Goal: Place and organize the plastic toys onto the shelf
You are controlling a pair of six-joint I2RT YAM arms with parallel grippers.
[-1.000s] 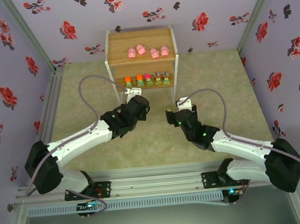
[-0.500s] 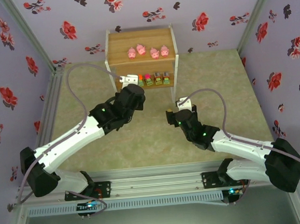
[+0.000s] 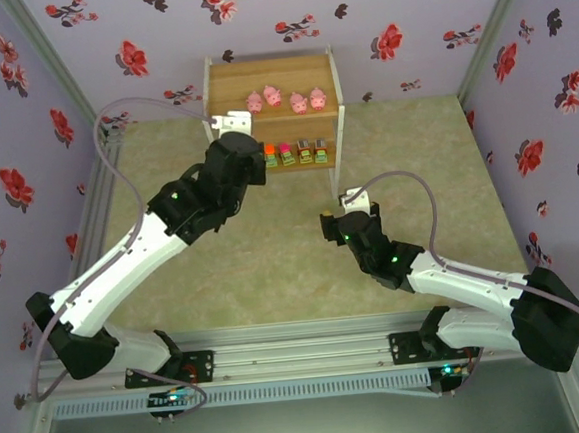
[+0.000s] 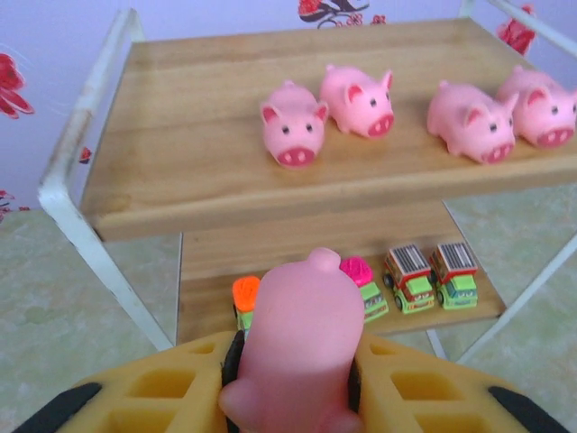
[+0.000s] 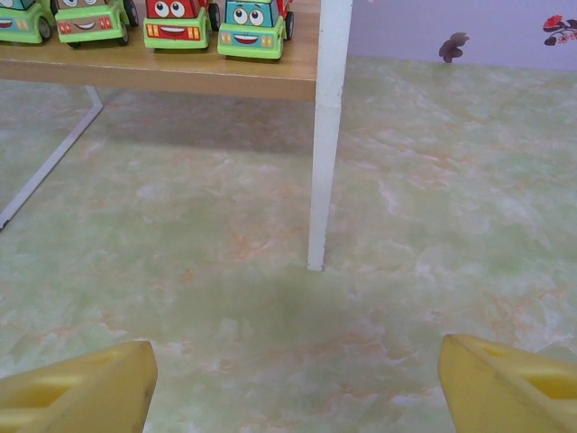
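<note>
Top external view: the left arm reaches toward the shelf, which stands at the far side of the tabletop; the left hand sits at the shelf's front left. The right hand lies nearer the arm bases, well apart from the shelf.

Left wrist view: the left hand is clamped on a pink pig, which stands upright between the yellow fingers, in front of the shelf and not yet on it. Four more pigs rest in a loose row on the upper tier, snouts toward the camera. On the lower tier stand green toy trucks, topped orange, magenta or grey; the held pig partly hides that row.

Right wrist view: the right hand has its fingers wide apart with nothing between them, low over the tabletop and facing the shelf's white front leg.
</note>
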